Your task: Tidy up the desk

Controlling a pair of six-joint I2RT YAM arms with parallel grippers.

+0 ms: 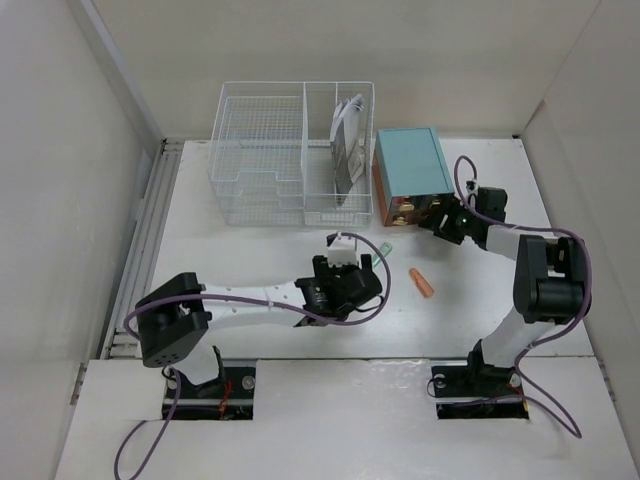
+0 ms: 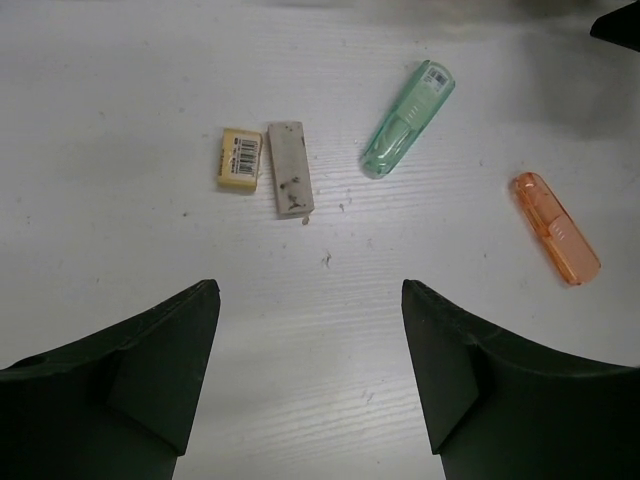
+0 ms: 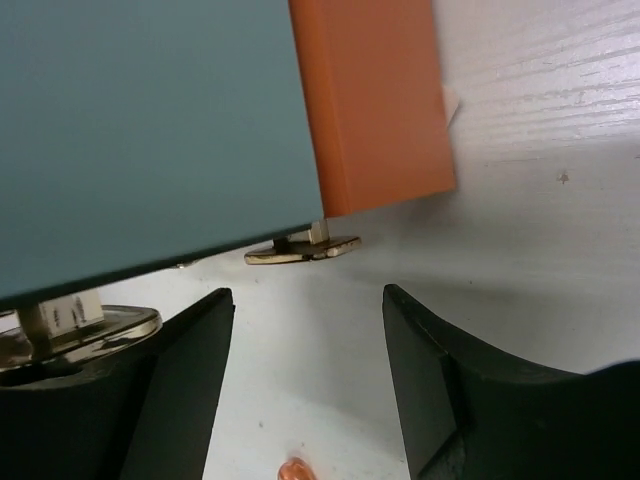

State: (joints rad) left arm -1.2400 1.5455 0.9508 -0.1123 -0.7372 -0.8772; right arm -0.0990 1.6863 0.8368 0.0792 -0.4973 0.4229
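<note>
Running left to right across the top view on its long axis, the matte white rectangular tabletop (image 1: 250,260) is seen filling the middle of the frame and is bordered by white walls; a fine streaked grain is shown in the wrist views. The left claw (image 2: 308,288) is held wide above its centre, with nothing between the dark fingers. In the upper part of the left wrist view, a yellow barcoded eraser (image 2: 241,158) is laid just beside a smudged grey eraser block (image 2: 290,168). A translucent green case (image 2: 407,120) is slanted up to the right, and a translucent orange case (image 2: 556,228) is slanted down to the right. A white wire basket (image 1: 292,150) is set at the upper centre. The right claw (image 3: 307,293) is also spread wide and empty, close to the smooth teal box (image 1: 412,162) and its brass pulls (image 3: 303,249).
</note>
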